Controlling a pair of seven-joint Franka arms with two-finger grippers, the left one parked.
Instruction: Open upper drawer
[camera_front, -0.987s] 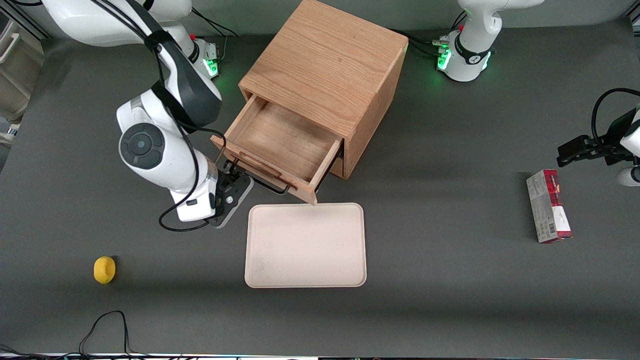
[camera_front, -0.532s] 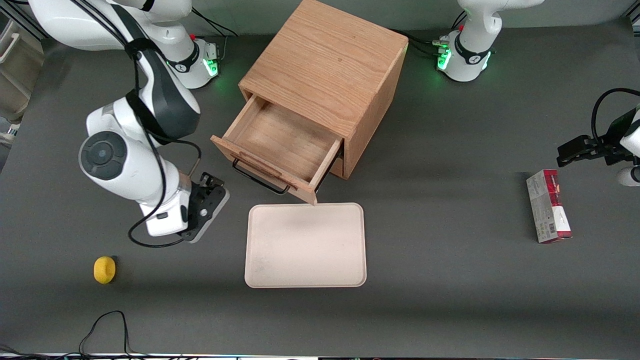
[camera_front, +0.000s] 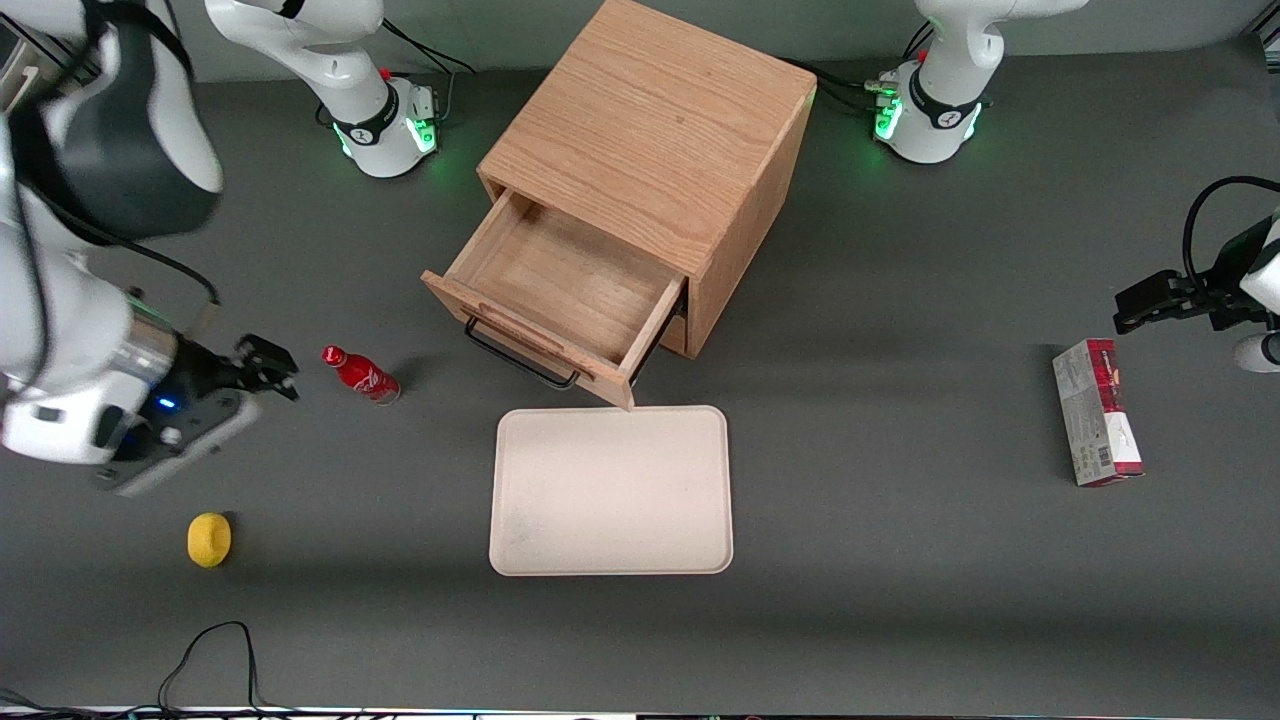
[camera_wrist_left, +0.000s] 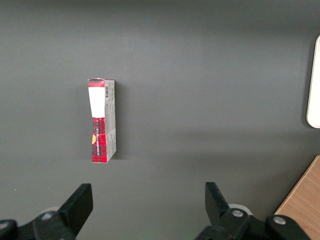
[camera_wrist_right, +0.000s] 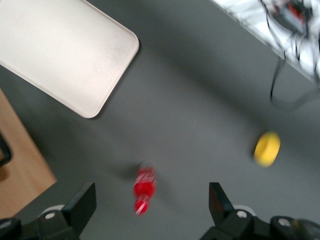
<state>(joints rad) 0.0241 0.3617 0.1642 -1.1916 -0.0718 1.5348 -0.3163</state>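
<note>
The upper drawer (camera_front: 560, 290) of the oak cube cabinet (camera_front: 650, 120) stands pulled far out and is empty inside. Its thin black bar handle (camera_front: 520, 360) faces the tray. The bottom drawer is almost wholly hidden under it. My right gripper (camera_front: 268, 366) is open and empty. It hangs well away from the handle, toward the working arm's end of the table, beside a red bottle (camera_front: 362, 376). In the right wrist view the gripper (camera_wrist_right: 150, 200) has its fingers (camera_wrist_right: 82, 202) wide apart above the red bottle (camera_wrist_right: 142, 189), and an oak corner of the drawer (camera_wrist_right: 22, 172) shows.
A beige tray (camera_front: 610, 490) lies just in front of the open drawer and shows in the right wrist view (camera_wrist_right: 65, 55). A yellow fruit (camera_front: 209, 539) lies nearer the front camera. A red and grey box (camera_front: 1097, 425) lies toward the parked arm's end.
My right gripper has drawn back from the drawer handle, toward the working arm's end of the table, and uncovered the red bottle. The drawer has stayed open and still.
</note>
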